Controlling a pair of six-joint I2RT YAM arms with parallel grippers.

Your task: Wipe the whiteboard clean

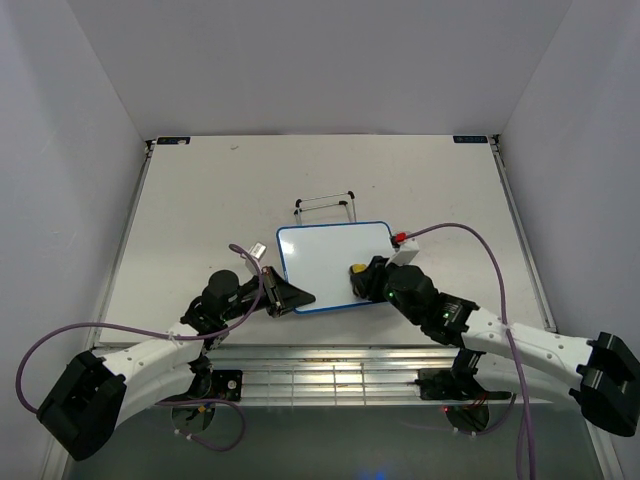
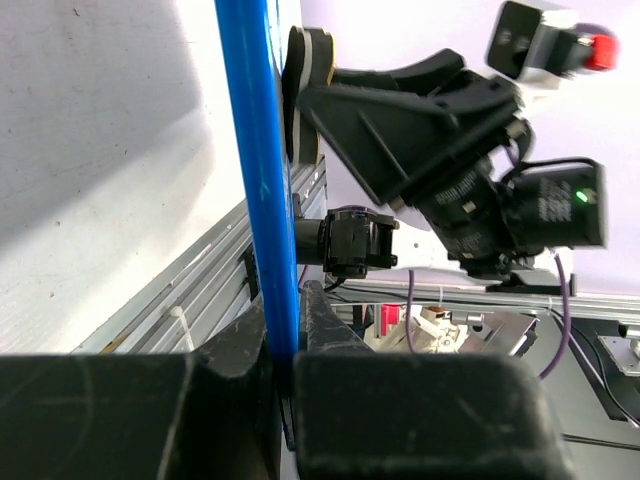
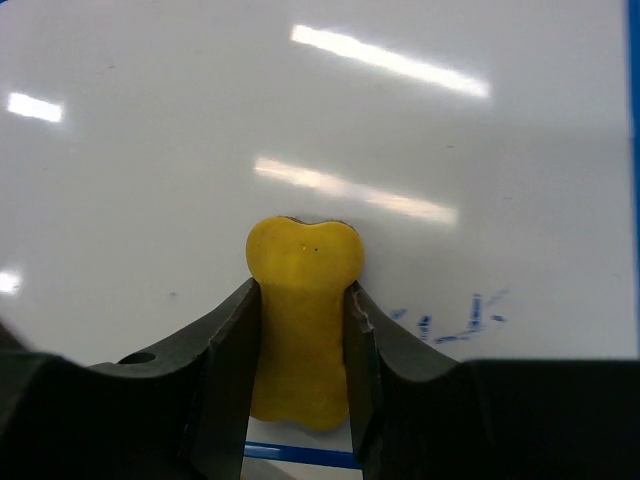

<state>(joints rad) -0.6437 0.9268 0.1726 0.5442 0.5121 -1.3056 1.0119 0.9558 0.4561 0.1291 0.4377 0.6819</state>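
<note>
"Toward the near edge of the desk (image 1: 200, 200), is that the whiteboard (image 1: 330, 262)?"

"Yes. It sits between my two arms, with a small wire stand (image 1: 325, 205) just behind it. My left jaws are closed on its blue frame (image 2: 262, 180) at the near left corner."

"Why pinch it there?"

"So the board cannot slide or swing when I rub it, and the white face is left free. It is held up off the desk, not lying flat."

"And the other side?"

"My right jaws are clamped on the waist of the yellow eraser (image 3: 300, 300), one jaw on each narrow side. That way its pad faces the board and presses on the right half, close to the near rim."

"Why that spot?"

"A few faint blue marks (image 3: 455, 322) lie just to the right of the eraser. The rest of the face looks clean, so I judge the job nearly finished. A short wipe toward those marks seems to be what is called for."

"Anything to watch?"

"Pressing too hard could twist the frame out of my left grip, I think."
</note>
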